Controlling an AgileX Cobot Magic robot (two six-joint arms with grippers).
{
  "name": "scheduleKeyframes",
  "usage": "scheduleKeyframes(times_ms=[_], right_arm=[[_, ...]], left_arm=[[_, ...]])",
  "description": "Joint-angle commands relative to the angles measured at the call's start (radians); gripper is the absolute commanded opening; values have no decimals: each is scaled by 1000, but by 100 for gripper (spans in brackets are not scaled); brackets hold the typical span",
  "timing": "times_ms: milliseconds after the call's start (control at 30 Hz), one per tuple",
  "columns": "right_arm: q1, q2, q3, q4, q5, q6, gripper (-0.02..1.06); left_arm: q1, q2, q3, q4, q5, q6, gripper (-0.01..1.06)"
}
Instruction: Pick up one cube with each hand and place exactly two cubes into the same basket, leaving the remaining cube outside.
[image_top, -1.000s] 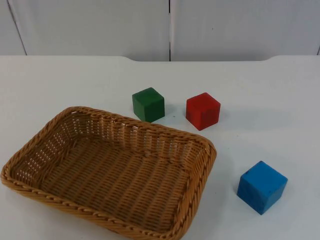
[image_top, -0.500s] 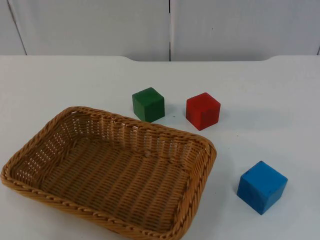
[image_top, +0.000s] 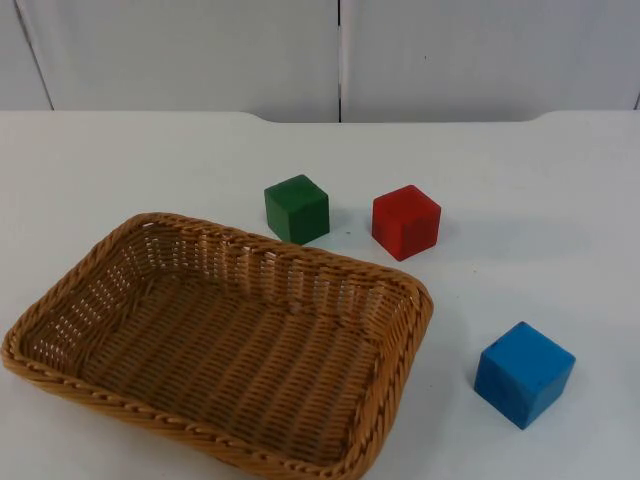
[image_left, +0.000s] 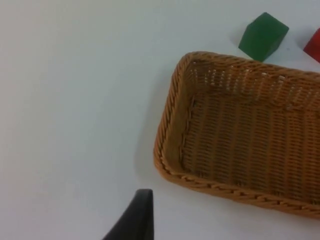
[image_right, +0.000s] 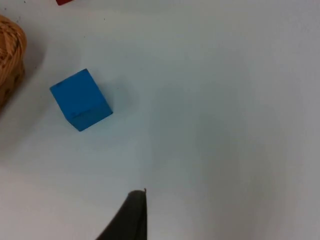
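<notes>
Left tool (image_left: 135, 220) above table beside basket (image_left: 170, 130); right tool (image_right: 131, 217) near blue cube (image_right: 80, 99).

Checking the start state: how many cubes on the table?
3, all outside the basket: green cube beyond its far rim, red cube to the green one's right, blue cube right of the basket.

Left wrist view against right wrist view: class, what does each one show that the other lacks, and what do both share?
Left wrist view alone: the green cube on the table beyond the basket's far rim, and the basket's bare woven floor. Right wrist view alone: the blue cube, standing on the table apart from the basket. Both share the wicker basket, a sliver of the red cube, the white table and a black fingertip of that arm's own gripper.
</notes>
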Motion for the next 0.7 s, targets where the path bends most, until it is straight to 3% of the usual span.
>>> scheduleKeyframes(times_ms=[0, 267, 667], right_arm=[[-3, 44, -29, 5, -21, -13, 105], [-3, 164, -100, 5, -30, -25, 105], [-3, 362, -133, 5, -62, -89, 105]], left_arm=[[2, 60, -49, -22, -22, 20, 105], [2, 213, -176, -22, -18, 40, 105], [0, 464, -319, -112, -20, 176, 105]])
